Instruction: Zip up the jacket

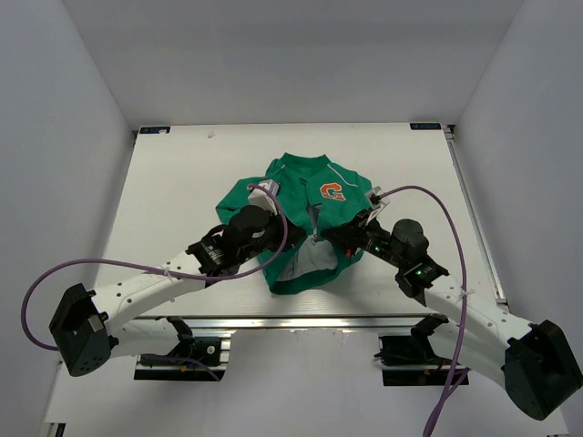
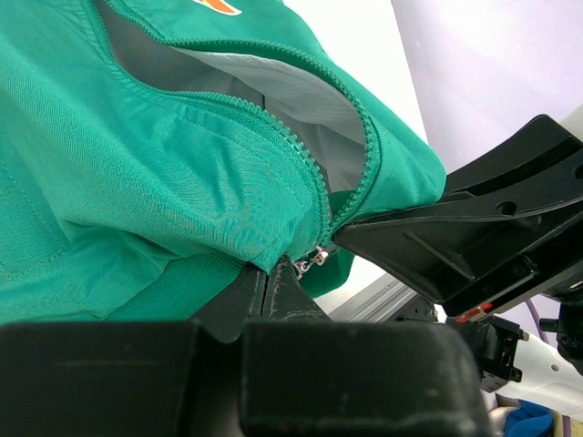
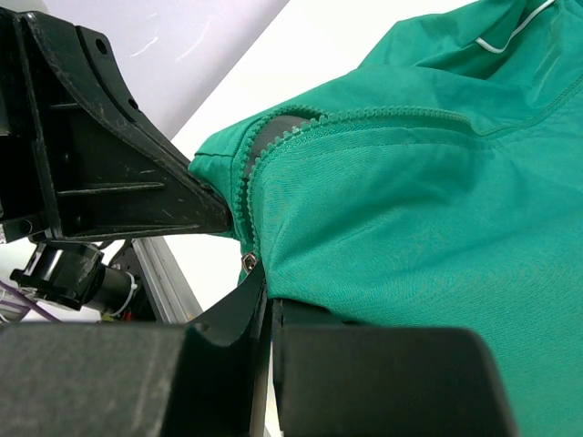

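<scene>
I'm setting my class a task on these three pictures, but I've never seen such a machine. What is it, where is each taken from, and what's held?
It is two robot arms bolted to a white table. The overhead picture looks down on both; the other two come from a camera on each wrist. A small green jacket lies on the table, its zip open, grey lining showing. The left gripper and right gripper are each closed on the jacket's bottom edge beside the zip's lower end.
</scene>
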Robot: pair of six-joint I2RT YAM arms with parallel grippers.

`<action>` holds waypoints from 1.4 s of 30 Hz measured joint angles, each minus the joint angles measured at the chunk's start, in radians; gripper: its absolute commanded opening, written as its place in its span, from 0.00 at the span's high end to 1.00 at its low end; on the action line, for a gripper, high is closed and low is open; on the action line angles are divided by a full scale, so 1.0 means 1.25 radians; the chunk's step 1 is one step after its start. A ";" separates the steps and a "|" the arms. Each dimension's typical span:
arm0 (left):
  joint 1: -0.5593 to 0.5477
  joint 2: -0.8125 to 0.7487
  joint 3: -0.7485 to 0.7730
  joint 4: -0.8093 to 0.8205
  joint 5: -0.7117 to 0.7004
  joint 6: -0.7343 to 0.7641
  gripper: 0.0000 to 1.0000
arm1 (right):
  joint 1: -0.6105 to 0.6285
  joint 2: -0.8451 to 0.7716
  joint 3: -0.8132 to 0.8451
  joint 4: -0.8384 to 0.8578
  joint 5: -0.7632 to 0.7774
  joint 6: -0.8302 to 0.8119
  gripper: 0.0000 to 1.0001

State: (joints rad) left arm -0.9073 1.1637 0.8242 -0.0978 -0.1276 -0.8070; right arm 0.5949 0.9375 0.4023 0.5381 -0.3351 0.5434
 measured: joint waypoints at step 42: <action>0.000 0.009 0.000 -0.001 -0.006 -0.021 1.00 | 0.000 0.010 0.001 0.008 -0.003 0.020 1.00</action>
State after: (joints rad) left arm -0.9073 1.1744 0.8242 -0.0994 -0.1356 -0.8330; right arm 0.5949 0.9497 0.4038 0.5476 -0.3393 0.5686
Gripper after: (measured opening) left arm 0.015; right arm 0.017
